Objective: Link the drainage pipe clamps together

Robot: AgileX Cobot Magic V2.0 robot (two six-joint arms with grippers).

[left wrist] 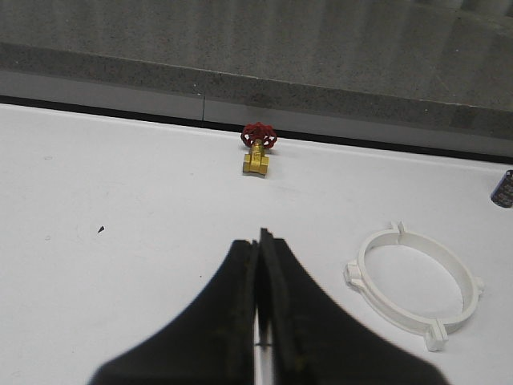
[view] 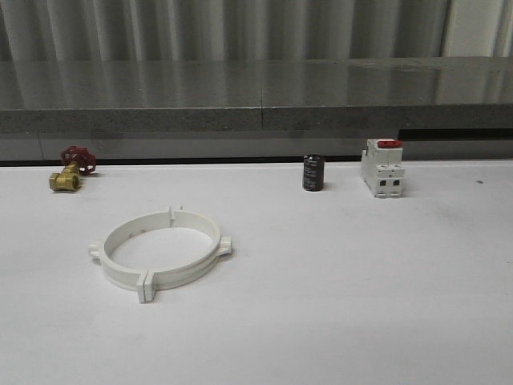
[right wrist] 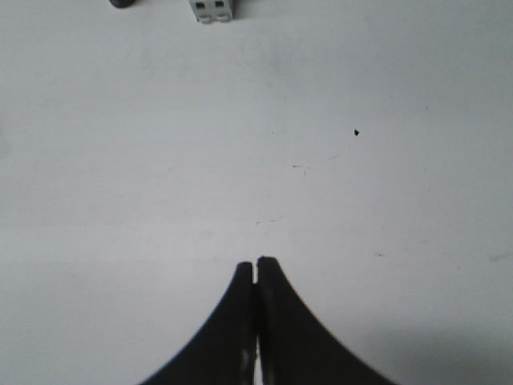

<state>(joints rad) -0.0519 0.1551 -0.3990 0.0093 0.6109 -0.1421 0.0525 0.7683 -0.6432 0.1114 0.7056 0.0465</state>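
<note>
The two white drainage pipe clamps [view: 160, 250] lie flat on the white table as one wide ring, their flat end flanges meeting at the far side and at the near side. In the left wrist view the same ring of drainage pipe clamps [left wrist: 417, 282] lies off to one side of my left gripper [left wrist: 260, 239], apart from it. That gripper is shut with nothing between its black fingers. My right gripper [right wrist: 256, 263] is also shut and empty, hovering over bare table.
A brass valve with a red handwheel [view: 70, 168] sits at the back left. A small black cylinder [view: 313, 173] and a white breaker with a red top [view: 381, 167] stand at the back right. A grey ledge [view: 256, 96] runs behind the table.
</note>
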